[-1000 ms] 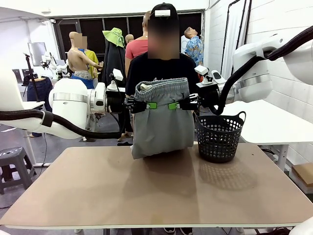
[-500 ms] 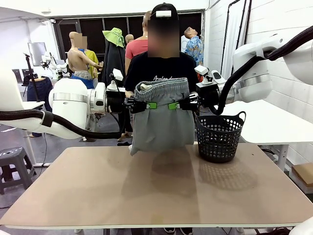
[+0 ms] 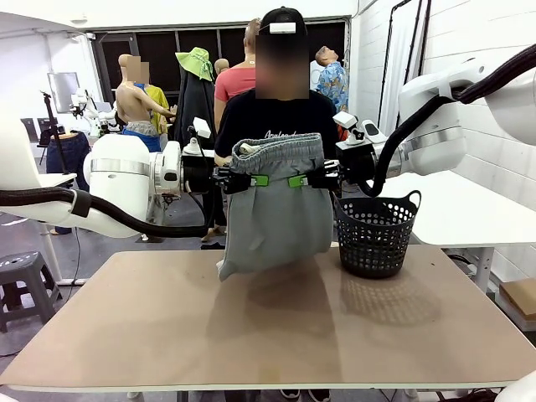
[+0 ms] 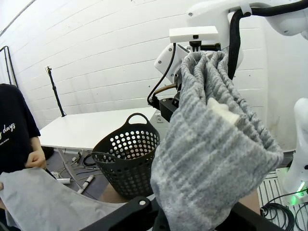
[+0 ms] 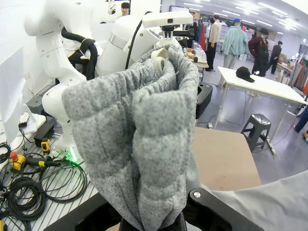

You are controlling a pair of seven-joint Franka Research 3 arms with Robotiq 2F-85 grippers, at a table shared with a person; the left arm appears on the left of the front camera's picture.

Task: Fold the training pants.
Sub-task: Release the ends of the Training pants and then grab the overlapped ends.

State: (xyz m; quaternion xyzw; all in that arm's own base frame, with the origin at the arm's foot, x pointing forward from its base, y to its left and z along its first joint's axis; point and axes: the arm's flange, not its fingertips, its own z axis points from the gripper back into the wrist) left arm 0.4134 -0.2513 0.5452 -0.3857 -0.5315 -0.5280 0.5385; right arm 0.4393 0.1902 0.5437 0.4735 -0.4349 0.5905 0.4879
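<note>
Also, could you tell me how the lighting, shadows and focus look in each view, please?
Front view: even and sharp; the training pants and black mesh basket throw soft shadows on the table. Left wrist view: wide-angle stretch, bright white brick wall. Right wrist view: ceiling lights glare top right.

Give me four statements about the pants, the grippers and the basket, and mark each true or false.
1. The left gripper and the right gripper hold the training pants up by the waistband. True.
2. The black mesh basket stands at the robot's left of the pants. False: it stands on the table at the robot's right.
3. The pants lie folded flat on the table. False: they hang from the grippers.
4. A person stands behind the pants. True.
</note>
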